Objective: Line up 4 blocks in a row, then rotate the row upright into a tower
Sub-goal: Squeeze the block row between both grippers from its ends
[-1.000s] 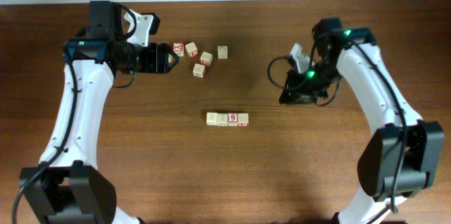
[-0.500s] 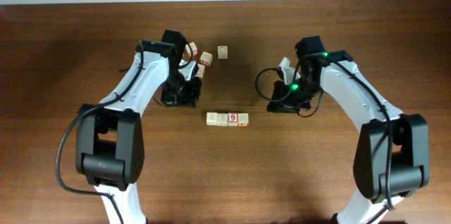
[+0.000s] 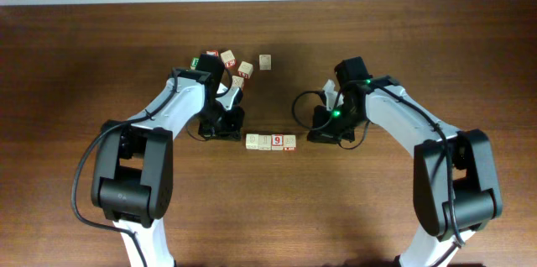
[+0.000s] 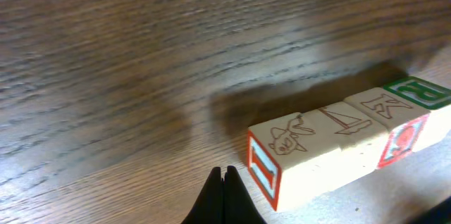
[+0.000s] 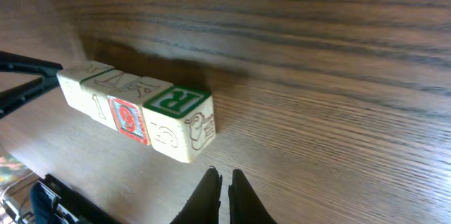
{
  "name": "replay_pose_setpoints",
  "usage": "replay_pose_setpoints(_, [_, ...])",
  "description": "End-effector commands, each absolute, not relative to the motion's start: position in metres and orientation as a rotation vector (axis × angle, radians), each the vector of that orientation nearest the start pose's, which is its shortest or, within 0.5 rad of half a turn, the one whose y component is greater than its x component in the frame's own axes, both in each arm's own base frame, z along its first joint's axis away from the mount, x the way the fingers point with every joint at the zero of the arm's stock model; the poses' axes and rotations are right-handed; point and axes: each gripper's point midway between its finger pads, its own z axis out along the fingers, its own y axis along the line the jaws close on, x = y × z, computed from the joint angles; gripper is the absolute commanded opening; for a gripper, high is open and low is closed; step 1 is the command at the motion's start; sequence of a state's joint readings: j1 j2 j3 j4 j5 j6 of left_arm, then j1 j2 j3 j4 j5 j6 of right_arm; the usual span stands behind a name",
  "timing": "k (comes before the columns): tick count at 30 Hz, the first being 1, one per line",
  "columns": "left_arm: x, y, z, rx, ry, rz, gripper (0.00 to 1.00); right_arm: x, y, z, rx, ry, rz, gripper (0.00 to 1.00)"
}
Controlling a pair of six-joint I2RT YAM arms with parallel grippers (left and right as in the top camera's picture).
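Overhead shows both arms have moved in, one at each end of the blocks. Now the left claw and the right claw are pinched together, holding nothing. Four square, pale wood blocks lie in one row, running left to right, in the middle of the dark, grainy table.

Stood with the left arm bent at the elbow and angled inward, wrist pitched down. Had the left gripper pressed fully together, fingertips meeting in one dark point, nothing between them. Mirrored this with the right arm, wrist likewise dipped. Had the right gripper closed to a thin slit, empty. Faced both grippers toward each other, well apart.
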State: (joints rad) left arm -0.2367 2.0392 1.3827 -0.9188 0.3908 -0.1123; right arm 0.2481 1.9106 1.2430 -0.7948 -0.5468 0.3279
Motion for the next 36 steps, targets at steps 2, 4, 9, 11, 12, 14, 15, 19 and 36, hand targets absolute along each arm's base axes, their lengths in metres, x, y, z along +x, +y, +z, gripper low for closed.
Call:
replay_pose_setpoints(2, [0.337, -0.157, 0.013, 0.229, 3.153, -0.677, 0.0, 0.32, 0.185, 0.032, 0.076, 3.104, 0.854, 0.08])
replay_pose_setpoints(4, [0.337, -0.157, 0.013, 0.229, 3.152, -0.677, 0.0, 0.321, 0.18, 0.027, 0.13, 3.12, 0.765, 0.08])
replay_pose_setpoints(9, [0.337, -0.157, 0.013, 0.229, 3.153, -0.677, 0.0, 0.324, 0.178, 0.026, 0.128, 3.112, 0.739, 0.08])
replay_pose_setpoints(11, [0.336, -0.157, 0.013, 0.229, 3.157, -0.676, 0.0, 0.324, 0.178, 0.026, 0.127, 3.11, 0.74, 0.08])
replay_pose_setpoints(12, [0.335, -0.158, 0.013, 0.23, 3.162, -0.676, 0.0, 0.324, 0.178, 0.026, 0.127, 3.11, 0.74, 0.08])
replay_pose_setpoints(14, [0.332, -0.159, 0.013, 0.238, 3.17, -0.676, 0.0, 0.325, 0.178, 0.025, 0.179, 3.114, 0.734, 0.08])
replay_pose_setpoints(15, [0.331, -0.16, 0.013, 0.243, 3.171, -0.676, 0.0, 0.326, 0.178, 0.026, 0.181, 3.107, 0.737, 0.08])
replay_pose_setpoints(19, [0.329, -0.165, 0.013, 0.259, 3.175, -0.674, 0.0, 0.327, 0.178, 0.025, 0.2, 3.106, 0.73, 0.08])
replay_pose_setpoints(36, [0.33, -0.167, 0.013, 0.256, 3.17, -0.674, 0.0, 0.332, 0.188, 0.022, 0.205, 3.059, 0.809, 0.04])
